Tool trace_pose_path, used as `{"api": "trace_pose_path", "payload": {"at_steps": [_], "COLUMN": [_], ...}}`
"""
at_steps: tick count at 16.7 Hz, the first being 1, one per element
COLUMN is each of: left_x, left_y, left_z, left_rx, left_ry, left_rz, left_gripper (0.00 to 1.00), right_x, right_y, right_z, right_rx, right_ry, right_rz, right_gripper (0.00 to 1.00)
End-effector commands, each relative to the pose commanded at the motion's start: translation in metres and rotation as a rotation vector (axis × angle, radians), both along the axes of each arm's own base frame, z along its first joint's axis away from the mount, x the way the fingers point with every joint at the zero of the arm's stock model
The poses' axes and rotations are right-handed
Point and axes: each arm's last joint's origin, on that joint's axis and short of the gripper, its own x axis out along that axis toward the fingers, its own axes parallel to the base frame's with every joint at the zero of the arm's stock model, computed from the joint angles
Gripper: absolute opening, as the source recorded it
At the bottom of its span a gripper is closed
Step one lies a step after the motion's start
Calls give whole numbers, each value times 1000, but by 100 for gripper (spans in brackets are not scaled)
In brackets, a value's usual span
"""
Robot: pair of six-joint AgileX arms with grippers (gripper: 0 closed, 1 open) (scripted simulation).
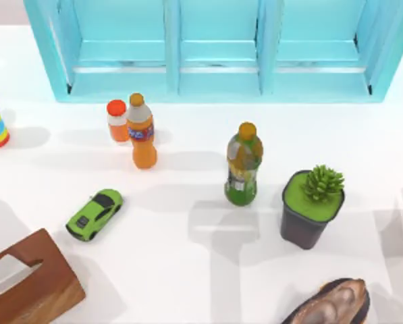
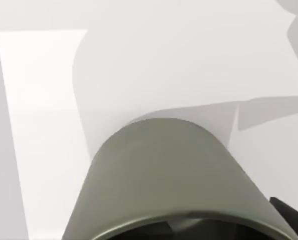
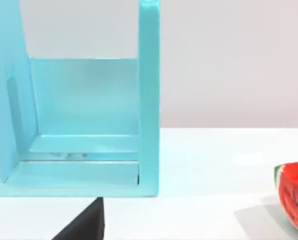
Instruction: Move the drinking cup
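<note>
the drinking cup sits right up against the left wrist camera, its grey-olive wall broad in the near part of that view and its rim towards the lens, with bare white worktop and shadows beyond it. a dark edge beside the cup is probably part of the left tool, but whether that tool is clenched on the cup or released i cannot tell, nor whether the cup is lifted or standing. the right arm looks idle, its camera facing the right end of the cyan shelf with a watermelon slice close by; a dark wedge at the near edge may be its tool, state also not to be told. the main risk, as i judge it, is slip: the cup's wall is smooth, plain and slightly flared, so a loose or off-centre hold could let it tip or drop during a carry. a second risk is the crowded middle: the tall orange bottle, the small orange bottle touching or just beside it, and the green bottle are all top-heavy and would topple if swept by arm or cup; the potted plant, toy car and wooden box narrow the near lanes. the orange bottle has a blue label and the green one a dark band, but no writing can be read.
</note>
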Motion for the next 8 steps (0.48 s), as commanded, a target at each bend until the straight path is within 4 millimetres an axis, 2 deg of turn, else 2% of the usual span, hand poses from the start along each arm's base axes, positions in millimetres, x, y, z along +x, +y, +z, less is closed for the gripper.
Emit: {"api": "trace_pose_path", "payload": {"at_steps": [3,8], "left_x": [0,0], "left_y": [0,0], "left_z": [0,0], "left_rx": [0,0], "left_ry": [0,0], "left_rz": [0,0], "left_gripper": [0,38], "right_x": [0,0], "right_y": [0,0], "right_z": [0,0], "right_rx": [0,0], "right_ry": [0,0], "right_rz": [0,0], "right_gripper": [100,100]}}
